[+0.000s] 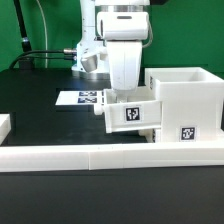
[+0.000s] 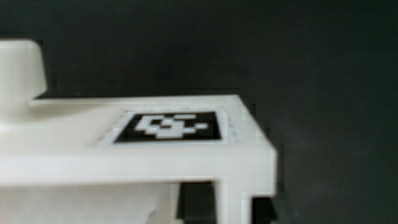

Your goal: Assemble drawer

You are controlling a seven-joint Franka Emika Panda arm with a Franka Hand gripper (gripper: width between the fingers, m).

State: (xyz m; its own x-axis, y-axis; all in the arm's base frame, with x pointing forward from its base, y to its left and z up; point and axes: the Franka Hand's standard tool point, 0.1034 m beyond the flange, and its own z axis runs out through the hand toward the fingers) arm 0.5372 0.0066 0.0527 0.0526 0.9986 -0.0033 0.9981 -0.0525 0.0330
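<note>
In the exterior view, the drawer housing stands on the black desk at the exterior view's right, just behind the long low white wall that runs along the near edge. A knobbed tray juts from the housing's left side, part-way in, its tag facing near. The arm's jaws sit right over the tray; they stand almost shut and most likely grip it. The marker board lies flat farther back. The wrist view is blurred: a white tray surface with a tag on it, probably the same tray, above dark desk.
</note>
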